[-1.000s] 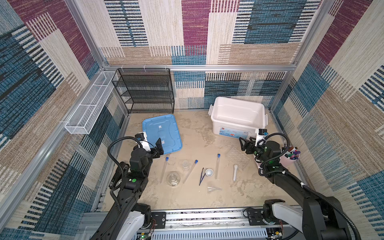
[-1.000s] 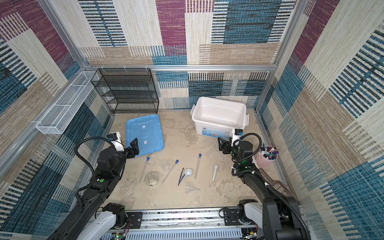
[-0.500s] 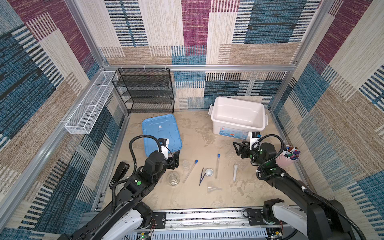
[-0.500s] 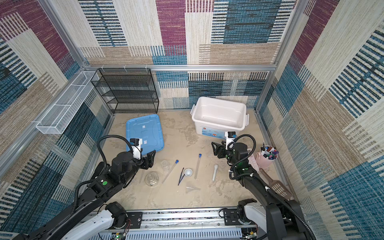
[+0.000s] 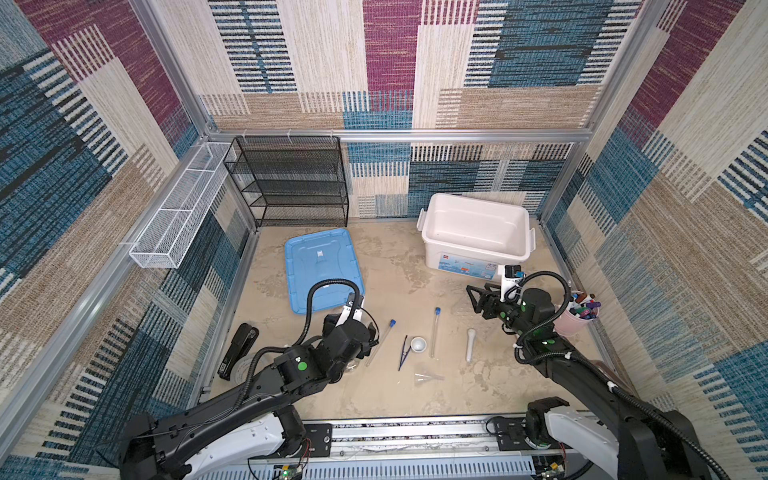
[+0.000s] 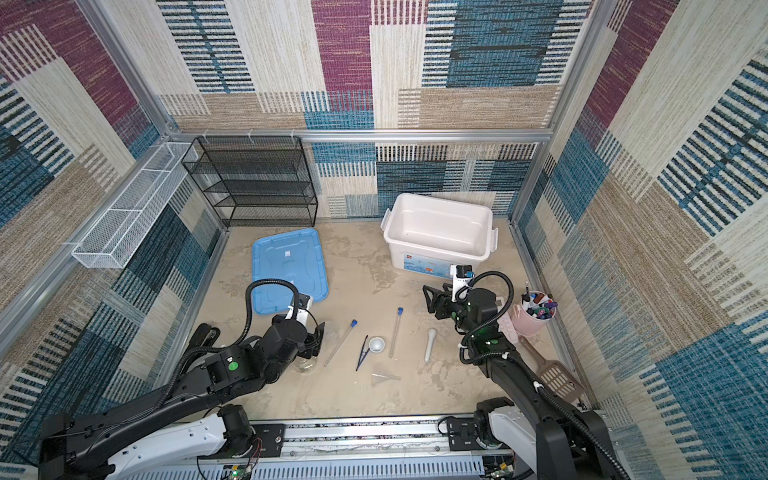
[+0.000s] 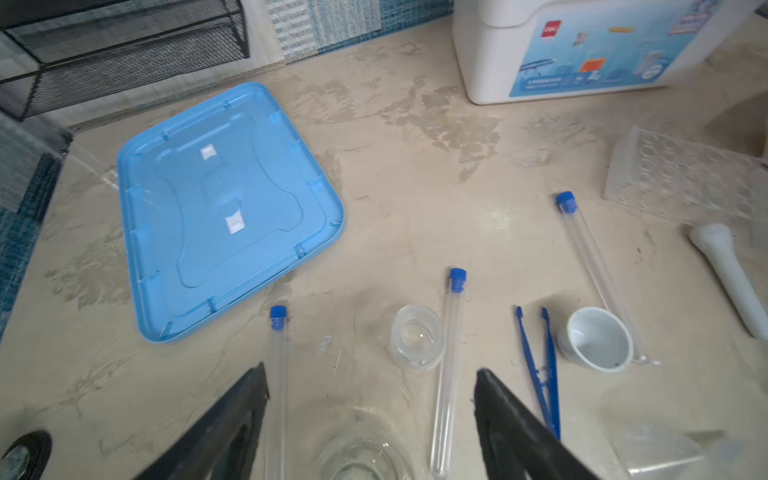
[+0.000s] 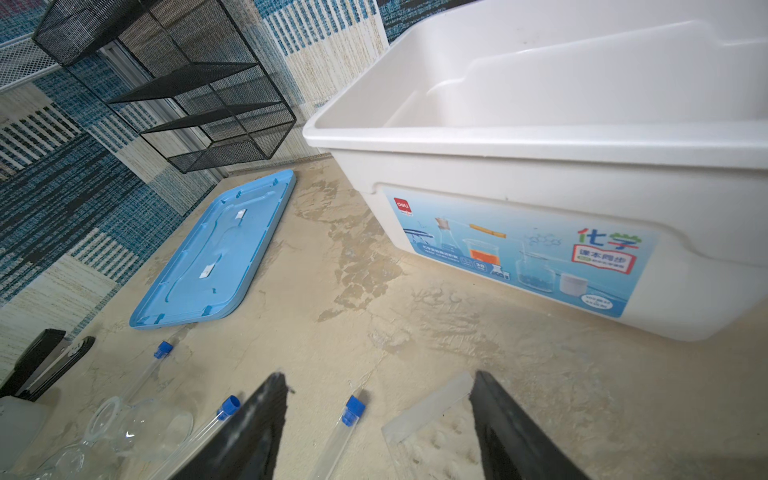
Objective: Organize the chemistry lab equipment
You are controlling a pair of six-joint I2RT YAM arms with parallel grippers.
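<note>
stapler (image 5: 239, 351): black, lying by the left wall.
blue lid (image 5: 322, 270): flat on the table, in front of the black mesh shelf (image 5: 291, 178).
left gripper (image 7: 370, 369): jaws spread wide with nothing between them, raised well above the flask.
flask (image 7: 361, 457): clear glass, under the left gripper, not touching it.
first test tube (image 7: 277, 374): lying flat, blue cap toward the back, below the left gripper.
beaker (image 7: 415, 336): small, clear, upright, right against the second test tube.
second test tube (image 7: 451, 353): lying flat, cap toward the back.
tweezers (image 5: 403, 353): dark blue, flat, just left of the mortar.
mortar (image 5: 418, 344): white, upright, between the tweezers and the third test tube.
funnel (image 5: 428, 377): clear, on its side, nearer the front than the mortar.
third test tube (image 5: 434, 333): lying flat, cap toward the back.
pestle (image 5: 470, 345): white, lying flat, right of the third test tube.
right gripper (image 8: 378, 375): jaws apart, gripping nothing, raised in front of the white bin.
rack (image 7: 681, 174): clear plastic, on the table below the right gripper.
white bin (image 5: 476, 232): open-topped, at the back right.
pink cup (image 5: 575, 320): holds markers, by the right wall.
</note>
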